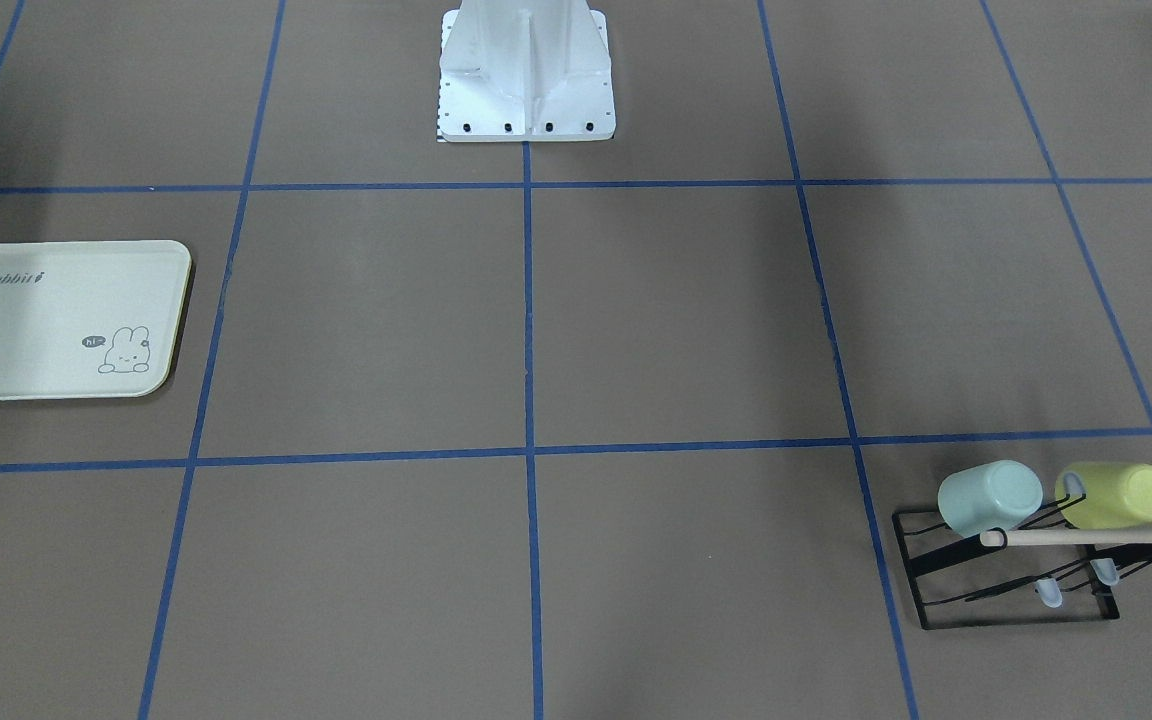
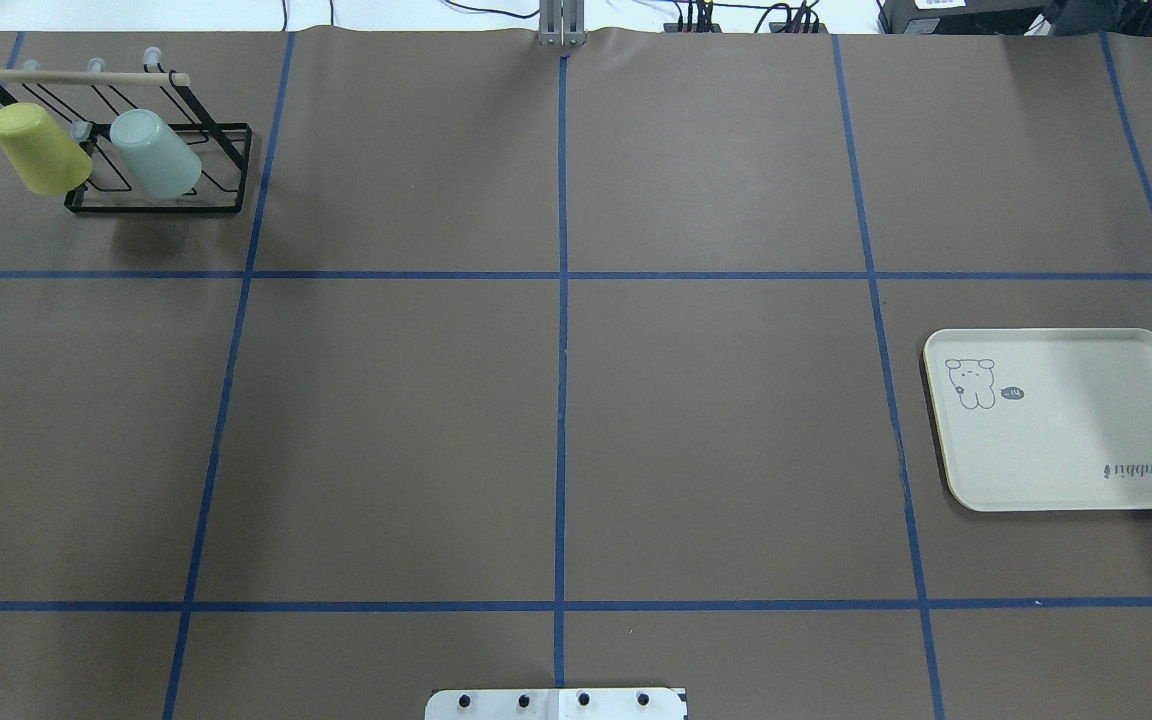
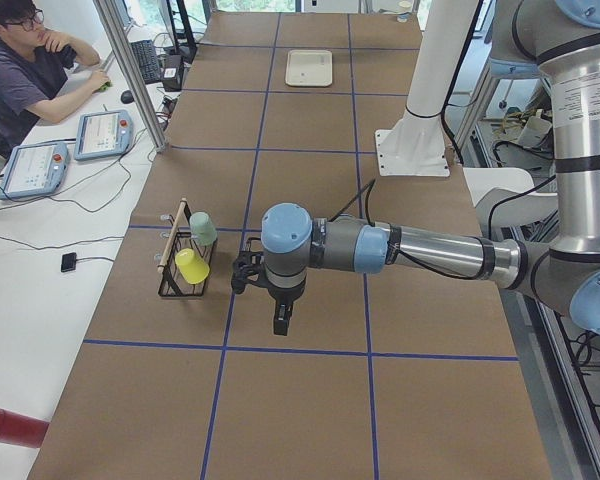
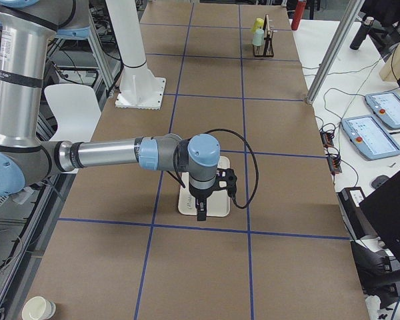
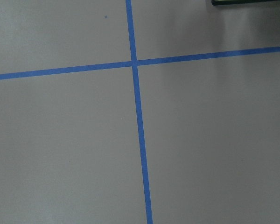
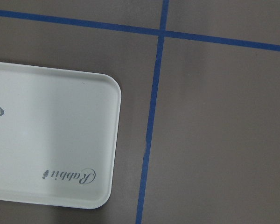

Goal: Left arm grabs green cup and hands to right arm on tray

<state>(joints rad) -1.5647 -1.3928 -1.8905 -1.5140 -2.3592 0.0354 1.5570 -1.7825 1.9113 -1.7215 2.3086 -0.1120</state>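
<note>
Green cup (image 2: 156, 153) on rack (image 2: 151, 207), desk (image 2: 386, 420) 10 o'clock corner; yellow cup (image 2: 39, 148) just beside, at its 9 o'clock: wrong pick or rack snag possible. Left tool (image 3: 280, 318): open. Right tool (image 4: 200, 212): opening cannot be told.

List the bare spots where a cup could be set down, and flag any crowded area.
The tray is bare all over. The table lies open across the whole stretch between tray and rack, down to the base plate. Crowded only at the rack, where the green cup and the yellow-green cup hang side by side.
</note>
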